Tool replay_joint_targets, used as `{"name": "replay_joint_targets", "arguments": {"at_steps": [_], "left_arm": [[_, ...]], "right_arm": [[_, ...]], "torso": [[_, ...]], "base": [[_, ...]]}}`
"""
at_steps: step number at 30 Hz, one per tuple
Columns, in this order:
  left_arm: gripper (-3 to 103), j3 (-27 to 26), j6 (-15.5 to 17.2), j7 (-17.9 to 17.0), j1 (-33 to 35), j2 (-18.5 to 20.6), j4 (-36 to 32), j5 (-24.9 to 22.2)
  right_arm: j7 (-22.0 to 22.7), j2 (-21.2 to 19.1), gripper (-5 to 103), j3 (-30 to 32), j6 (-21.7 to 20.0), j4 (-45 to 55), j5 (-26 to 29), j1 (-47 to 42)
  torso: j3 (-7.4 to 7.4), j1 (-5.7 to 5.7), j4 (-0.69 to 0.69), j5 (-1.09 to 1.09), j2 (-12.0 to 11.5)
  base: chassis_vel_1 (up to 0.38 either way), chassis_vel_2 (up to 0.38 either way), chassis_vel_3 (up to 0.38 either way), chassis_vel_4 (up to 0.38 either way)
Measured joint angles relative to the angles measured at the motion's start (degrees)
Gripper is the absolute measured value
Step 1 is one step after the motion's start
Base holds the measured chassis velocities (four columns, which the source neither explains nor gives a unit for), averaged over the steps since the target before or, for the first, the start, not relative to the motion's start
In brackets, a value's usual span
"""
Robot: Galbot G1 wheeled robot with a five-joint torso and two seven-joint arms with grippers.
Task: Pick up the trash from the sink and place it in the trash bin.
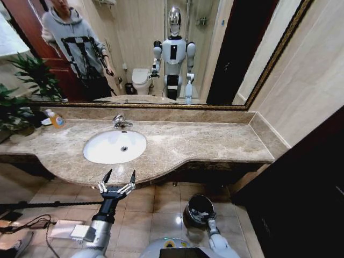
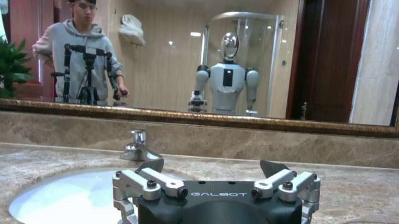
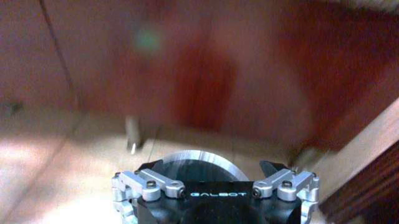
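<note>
Marble countertop (image 1: 204, 142); left pincer (image 1: 119, 178) spread wide, empty, before sink (image 1: 105, 153); right pincer (image 3: 214, 166) apart above bin (image 1: 189, 207)

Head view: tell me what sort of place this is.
Most likely a bathroom, perhaps a hotel's. A white oval sink with a chrome faucet sits in a marble countertop below a wide framed mirror, which reflects a toilet.

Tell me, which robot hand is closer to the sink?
The left. The left gripper hangs open at the counter's front edge, just before the sink. The right gripper is down low over the trash bin on the floor, below the counter.
</note>
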Motion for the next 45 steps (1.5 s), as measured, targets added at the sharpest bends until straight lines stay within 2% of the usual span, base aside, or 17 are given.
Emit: {"name": "replay_joint_targets", "arguments": {"at_steps": [3,5,6,8,11,12,14,17,25,30,40,45], "left_arm": [[100,0.0,0.0,0.0,0.0,0.0,0.0,0.0],[100,0.0,0.0,0.0,0.0,0.0,0.0,0.0],[100,0.0,0.0,0.0,0.0,0.0,0.0,0.0],[100,0.0,0.0,0.0,0.0,0.0,0.0,0.0],[100,0.0,0.0,0.0,0.0,0.0,0.0,0.0],[100,0.0,0.0,0.0,0.0,0.0,0.0,0.0],[100,0.0,0.0,0.0,0.0,0.0,0.0,0.0],[100,0.0,0.0,0.0,0.0,0.0,0.0,0.0],[100,0.0,0.0,0.0,0.0,0.0,0.0,0.0],[100,0.0,0.0,0.0,0.0,0.0,0.0,0.0],[100,0.0,0.0,0.0,0.0,0.0,0.0,0.0],[100,0.0,0.0,0.0,0.0,0.0,0.0,0.0]], "right_arm": [[0.7,-0.9,100,0.5,0.6,7.0,1.0,-3.3],[1.2,-1.3,100,0.9,0.3,13.0,4.9,-6.4],[1.2,-1.3,100,0.9,0.3,13.0,4.9,-6.4],[1.5,-1.4,100,1.6,-1.0,21.8,9.8,-10.2],[1.8,-1.7,100,2.1,-1.2,27.7,10.9,-13.2],[1.8,-1.8,100,2.7,-1.4,32.7,11.1,-15.7],[1.8,-1.8,100,3.0,-1.6,35.1,11.1,-16.8],[1.9,-1.6,100,3.9,-2.7,46.5,11.0,-22.1],[3.0,-0.3,100,4.7,-3.6,59.5,8.6,-28.0],[3.2,0.0,100,5.1,-4.4,63.5,8.7,-28.7],[2.7,0.6,100,4.9,-8.3,77.7,6.8,-30.1],[1.6,0.6,100,4.8,-9.0,81.6,3.9,-31.0]], "torso": [[0.0,0.0,0.0,0.0,0.0],[0.0,0.0,0.0,0.01,0.0],[0.0,0.0,0.0,0.01,0.0],[0.0,0.0,0.0,-0.01,0.0],[0.0,0.0,0.01,0.01,0.0],[0.0,0.0,0.0,0.0,0.0],[0.0,0.0,0.0,0.01,0.0],[0.0,0.0,0.0,0.0,0.0],[0.0,0.0,0.0,0.0,0.0],[0.0,0.0,0.0,0.0,0.0],[0.0,0.0,0.0,0.0,0.0],[0.0,0.0,0.0,0.0,0.0]], "base": [[0.0,0.0,0.0,0.0],[0.0,0.0,0.0,0.0],[0.0,0.0,0.0,0.0],[0.0,0.0,0.0,0.0],[0.0,0.0,0.0,0.0],[0.0,0.0,0.0,0.0],[0.0,0.0,0.0,0.0],[0.0,0.0,0.0,0.0],[0.0,0.0,0.0,0.0],[0.0,0.0,0.0,0.0],[0.0,0.0,0.0,0.0],[0.0,0.0,0.0,0.0]]}}
